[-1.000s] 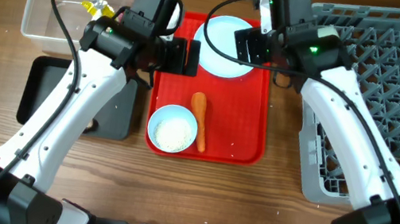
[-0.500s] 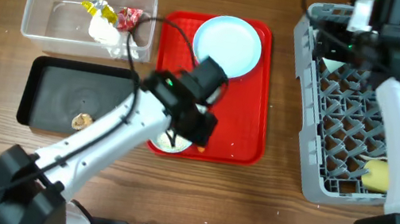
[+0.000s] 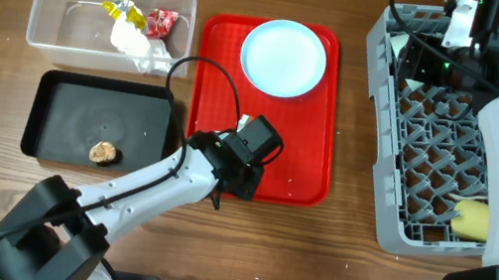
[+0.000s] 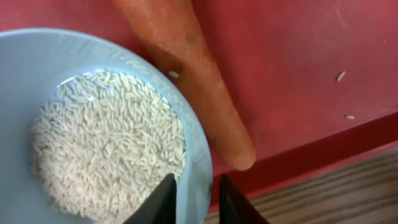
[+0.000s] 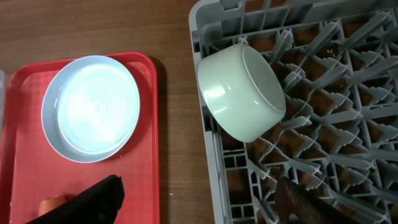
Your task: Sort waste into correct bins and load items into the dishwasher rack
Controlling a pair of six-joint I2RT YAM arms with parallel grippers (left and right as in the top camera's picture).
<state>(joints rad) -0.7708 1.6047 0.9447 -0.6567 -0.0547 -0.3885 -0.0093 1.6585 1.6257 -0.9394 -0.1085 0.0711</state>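
Tissue [image 3: 134, 41] and wrappers [image 3: 161, 21] are binned, one pale bowl [image 5: 245, 93] racked; the rice bowl [image 4: 37, 68] is pinched at its rim by the narrow left gripper [image 4: 196, 183], carrot [image 4: 199, 81] alongside; right gripper [image 5: 196, 190] spread, empty.

Overhead is bright and even, with diffuse light from above and soft, short shadows. The plate [image 3: 284, 57] washes out near-white at its centre. I get faint reflections on the clear tub [image 3: 49, 8] walls and a slight wide-angle lean on the rack [image 3: 373, 150] toward 3 o'clock.

Left wrist: the rice bowl [image 4: 93, 143] is sharp and I can resolve single grains. The carrot [image 4: 199, 87] goes soft toward 12 o'clock. The left fingertips [image 4: 163, 202] at 6 o'clock are dark and blurred.

Right wrist: there's sheen on the plate and a highlight at 9 o'clock on the racked bowl [image 5: 239, 102]. The right fingertips [image 5: 93, 199] are defocused.
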